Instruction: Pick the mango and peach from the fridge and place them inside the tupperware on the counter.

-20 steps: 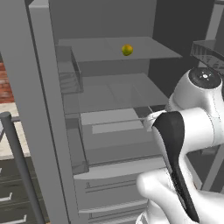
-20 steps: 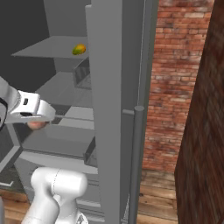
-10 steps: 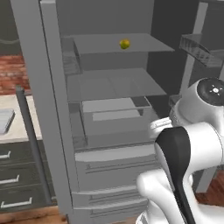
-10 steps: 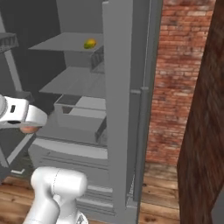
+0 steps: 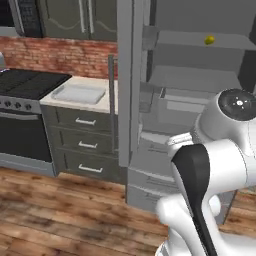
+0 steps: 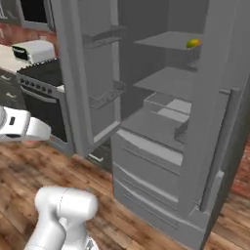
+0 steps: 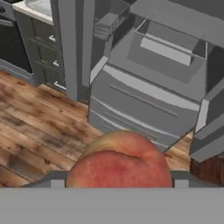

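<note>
Left base view: tupperware sits on the counter at nine o'clock; mango at one o'clock in the fridge. Right base view: wooden floor below. Hand view: gripper clamped on the peach.

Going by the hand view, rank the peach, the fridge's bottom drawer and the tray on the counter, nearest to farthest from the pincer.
1. Peach: right at the pincer, bottom centre.
2. Bottom drawer: ahead, mid-frame, on the open fridge.
3. Tray: farthest, on the counter at top left.
</note>
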You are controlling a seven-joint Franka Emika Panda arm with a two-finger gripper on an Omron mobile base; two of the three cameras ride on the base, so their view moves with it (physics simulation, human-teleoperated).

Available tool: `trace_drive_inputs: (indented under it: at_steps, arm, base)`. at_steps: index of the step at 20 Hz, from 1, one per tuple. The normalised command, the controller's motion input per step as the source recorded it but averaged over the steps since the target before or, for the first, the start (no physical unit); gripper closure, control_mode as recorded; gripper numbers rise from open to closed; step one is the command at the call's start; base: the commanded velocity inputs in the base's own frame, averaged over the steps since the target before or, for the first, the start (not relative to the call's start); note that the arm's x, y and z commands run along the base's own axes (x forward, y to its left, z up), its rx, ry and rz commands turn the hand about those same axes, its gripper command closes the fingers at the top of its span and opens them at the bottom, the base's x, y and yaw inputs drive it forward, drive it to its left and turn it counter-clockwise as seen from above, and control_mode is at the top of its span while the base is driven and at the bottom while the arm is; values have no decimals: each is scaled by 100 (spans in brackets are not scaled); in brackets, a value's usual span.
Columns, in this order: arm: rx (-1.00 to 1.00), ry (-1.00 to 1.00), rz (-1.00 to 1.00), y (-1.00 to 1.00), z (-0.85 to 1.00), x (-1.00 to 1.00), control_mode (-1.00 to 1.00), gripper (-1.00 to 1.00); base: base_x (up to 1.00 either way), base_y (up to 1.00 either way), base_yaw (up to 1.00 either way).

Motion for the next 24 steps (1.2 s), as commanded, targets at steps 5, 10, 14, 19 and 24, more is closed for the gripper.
trace_drive_inputs:
  at_steps: [5,10,14,19,24]
  arm:
    - [0,0,0,0,0,0,100,100]
    - [0,0,0,0,0,0,100,100]
    - [0,0,0,0,0,0,100,100]
    - [0,0,0,0,0,0,100,100]
    - [0,0,0,0,0,0,100,100]
  base:
    - [-78,38,100]
    - [-51,43,100]
    - [-6,38,97]
    - [52,17,63]
    - [91,0,9]
